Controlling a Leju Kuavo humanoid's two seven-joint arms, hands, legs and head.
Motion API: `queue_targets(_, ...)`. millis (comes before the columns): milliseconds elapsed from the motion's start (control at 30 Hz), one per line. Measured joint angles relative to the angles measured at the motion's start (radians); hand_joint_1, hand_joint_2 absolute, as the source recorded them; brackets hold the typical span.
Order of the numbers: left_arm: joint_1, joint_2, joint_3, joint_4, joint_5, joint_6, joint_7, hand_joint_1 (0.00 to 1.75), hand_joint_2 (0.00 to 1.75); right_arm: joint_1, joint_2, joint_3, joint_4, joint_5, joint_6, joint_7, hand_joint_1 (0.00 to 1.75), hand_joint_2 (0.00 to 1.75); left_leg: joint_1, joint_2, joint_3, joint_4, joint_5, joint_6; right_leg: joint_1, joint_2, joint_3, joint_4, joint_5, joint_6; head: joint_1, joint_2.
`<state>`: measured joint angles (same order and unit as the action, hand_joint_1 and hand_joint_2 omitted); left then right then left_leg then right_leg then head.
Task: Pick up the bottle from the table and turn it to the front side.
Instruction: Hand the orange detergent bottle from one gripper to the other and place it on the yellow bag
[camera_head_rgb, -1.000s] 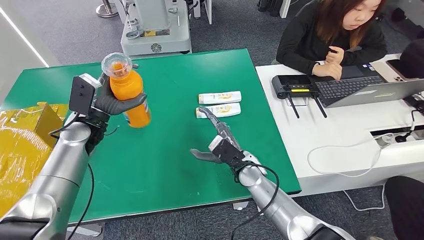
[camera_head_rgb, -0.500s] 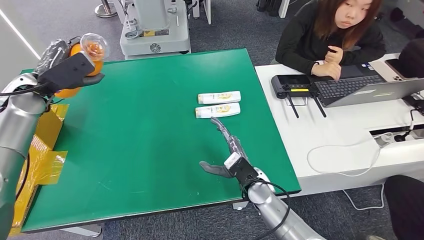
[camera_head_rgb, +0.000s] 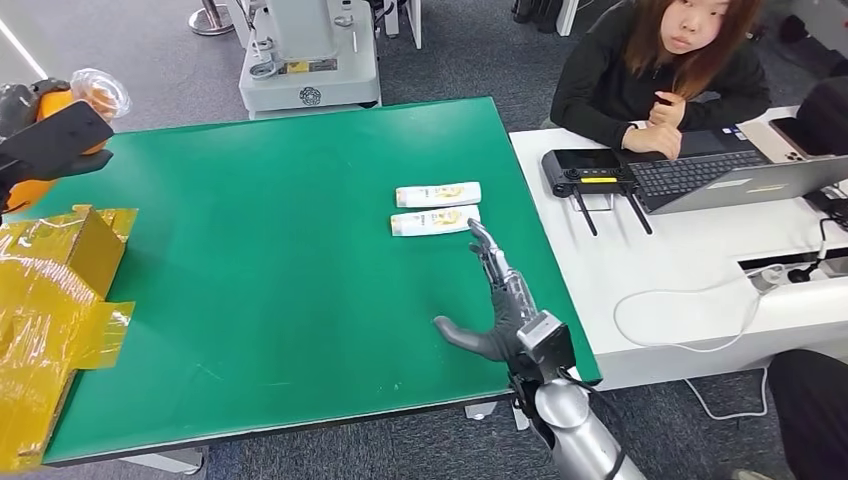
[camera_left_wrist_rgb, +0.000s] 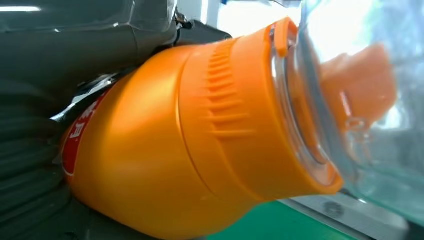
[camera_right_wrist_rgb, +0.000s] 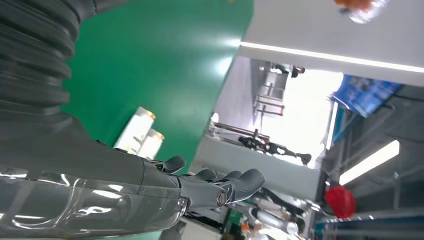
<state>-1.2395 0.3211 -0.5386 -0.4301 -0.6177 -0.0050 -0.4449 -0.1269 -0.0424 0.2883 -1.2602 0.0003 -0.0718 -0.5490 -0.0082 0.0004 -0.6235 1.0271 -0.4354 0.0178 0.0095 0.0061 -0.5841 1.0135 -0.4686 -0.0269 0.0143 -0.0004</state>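
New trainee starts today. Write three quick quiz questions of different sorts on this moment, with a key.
1. True or false: the orange bottle stands on the green table.
2. Multiple choice: what lies just beyond the right hand? A) a keyboard B) two white tubes C) a yellow box
3. Fill in: the left hand holds the ____ at the far left edge of the head view.

Key:
1. False; the left hand holds it up off the table.
2. B; the two tubes lie side by side on the table, and the right hand's fingers are spread, holding nothing.
3. Bottle.
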Motion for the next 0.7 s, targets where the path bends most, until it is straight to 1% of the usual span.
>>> queue_targets(200, 0.005, 0.054, 0.000, 0.042, -0.079, 0.003, 0.053, 1.75, 1.75, 0.038, -0.003, -0.064, -0.105, -0.030, 0.016, 0.006, 0.00, 1.75, 0.000, 0.000, 0.000, 0.000, 0.000, 0.000, 0.000, 0.000, 0.000, 0.000, 0.000, 0.000, 0.000, 0.000)
queue_targets(433, 0.022, 0.078, -0.008, 0.074, -0.167, 0.001, 0.090, 1.75, 1.75, 0.074, -0.003, -0.115, -0.178, -0.029, 0.029, 0.017, 0.00, 1.75, 0.000, -0.001, 0.000, 0.000, 0.000, 0.000, 0.000, -0.001, 0.000, 0.000, 0.000, 0.000, 0.000, 0.000)
queue_targets(533, 0.050, 0.088, -0.025, 0.084, -0.228, 0.015, 0.096, 1.75, 1.75, 0.110, 0.000, -0.136, -0.214, -0.012, 0.031, 0.029, 0.00, 1.75, 0.000, -0.001, 0.000, 0.000, 0.000, 0.000, 0.000, -0.001, 0.000, -0.001, 0.000, 0.000, 0.000, 0.000)
queue_targets(700, 0.121, 0.097, -0.061, 0.097, -0.313, 0.055, 0.089, 1.75, 1.75, 0.185, 0.015, -0.170, -0.280, 0.011, 0.029, 0.047, 0.00, 1.75, 0.000, -0.001, 0.000, 0.000, 0.000, 0.000, 0.000, -0.001, 0.000, -0.001, 0.000, 0.000, 0.000, 0.000)
